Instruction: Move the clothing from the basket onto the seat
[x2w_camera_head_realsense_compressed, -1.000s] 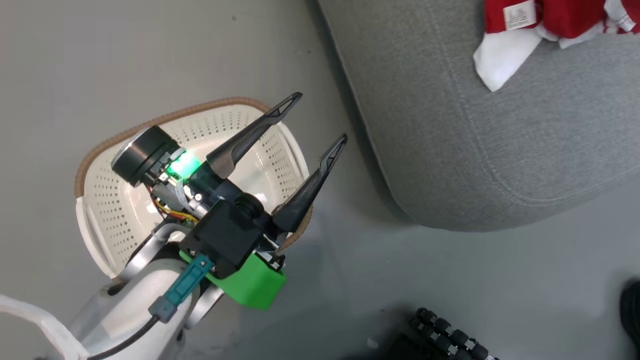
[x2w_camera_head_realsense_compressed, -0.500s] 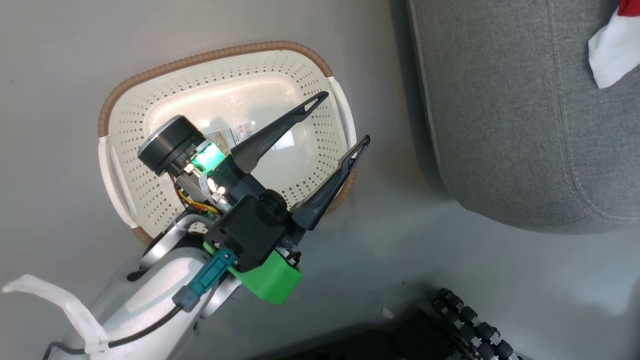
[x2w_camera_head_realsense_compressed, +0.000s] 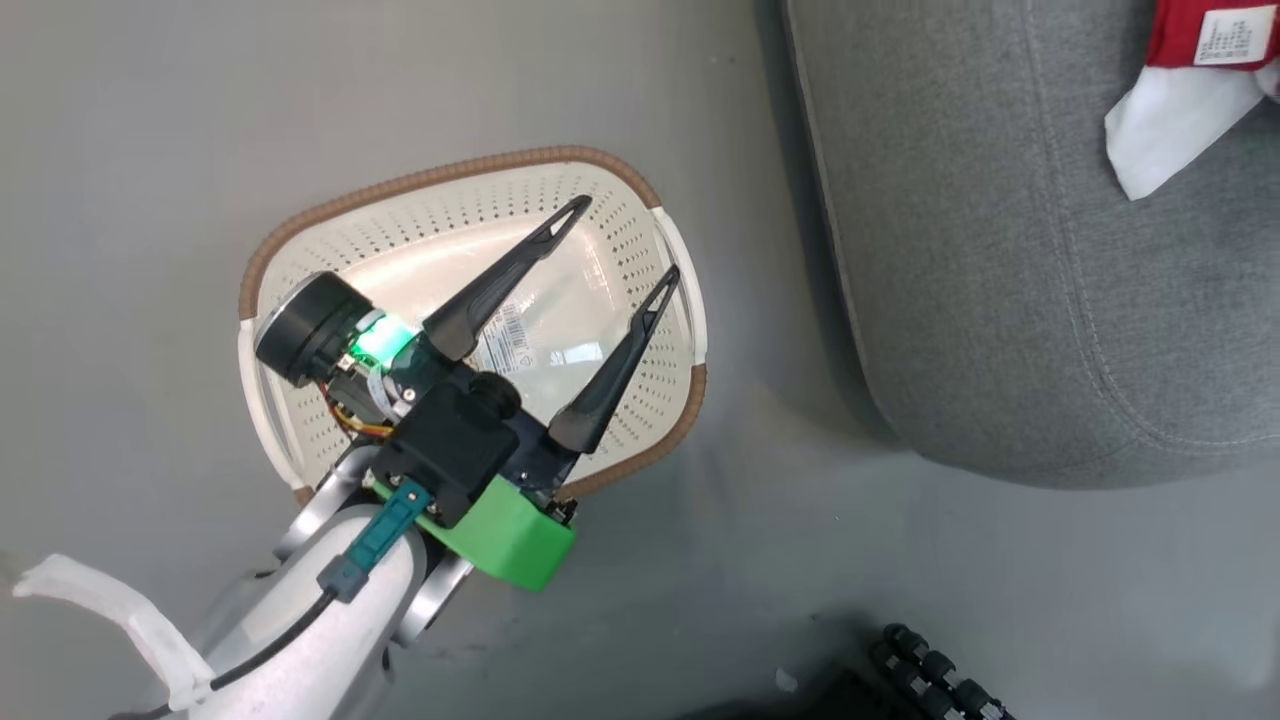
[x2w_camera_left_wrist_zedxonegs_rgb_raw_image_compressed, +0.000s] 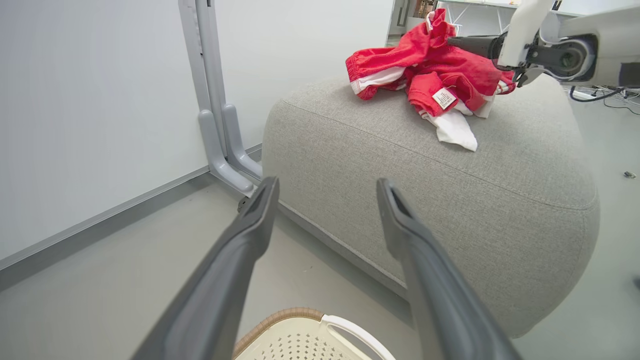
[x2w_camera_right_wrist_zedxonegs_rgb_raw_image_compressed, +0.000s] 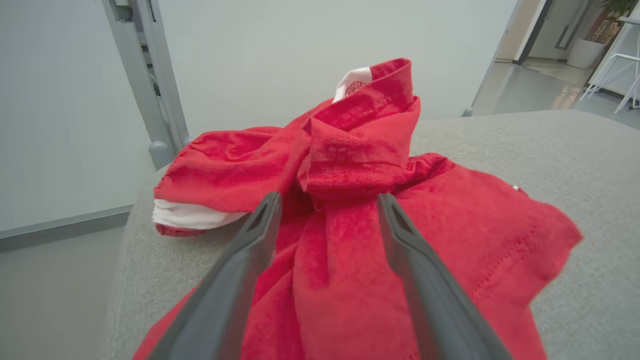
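The small cream perforated plastic basket (x2w_camera_head_realsense_compressed: 450, 175) with its brown woven rim looks bare inside, and the bright red, white-trimmed sports clothing (x2w_camera_left_wrist_zedxonegs_rgb_raw_image_compressed: 430, 75) lies heaped on the big light grey fabric seat (x2w_camera_head_realsense_compressed: 980, 300), so the job looks all but done. The right gripper (x2w_camera_right_wrist_zedxonegs_rgb_raw_image_compressed: 327, 200) stands spread wide around a bunched red fold, not pinching it. The left gripper (x2w_camera_head_realsense_compressed: 626, 235) hangs spread over the basket, holding nothing.
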